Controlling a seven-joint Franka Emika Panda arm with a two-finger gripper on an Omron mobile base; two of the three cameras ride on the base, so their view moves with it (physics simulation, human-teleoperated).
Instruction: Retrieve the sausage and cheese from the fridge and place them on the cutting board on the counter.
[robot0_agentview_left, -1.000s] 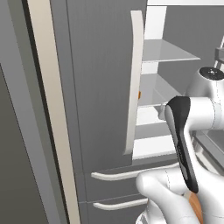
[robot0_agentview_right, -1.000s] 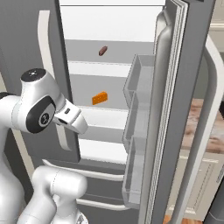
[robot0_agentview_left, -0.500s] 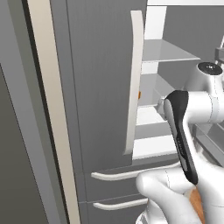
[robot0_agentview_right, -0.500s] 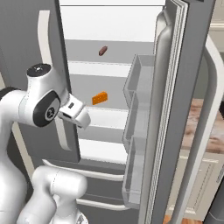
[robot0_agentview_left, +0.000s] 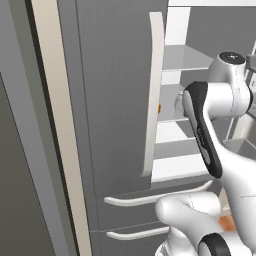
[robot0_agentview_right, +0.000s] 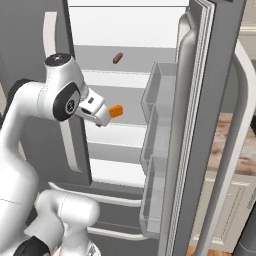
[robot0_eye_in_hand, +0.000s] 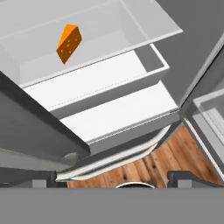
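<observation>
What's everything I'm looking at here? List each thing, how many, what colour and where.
fridge: one, dark grey, right door swung open, left door shut
handles: long, off-white, on the doors and the two drawers below
shelves: several, pale, inside the fridge
door bins: three, clear grey, stacked on the open door
sausage: one, reddish-brown, on an upper shelf
cheese: one, orange wedge, on the shelf below the sausage
counter: mottled stone, over cream cabinets, right of the fridge
floor: brown wood
arm: one, white with dark joints, reaching toward the cheese
gripper: near the cheese
</observation>
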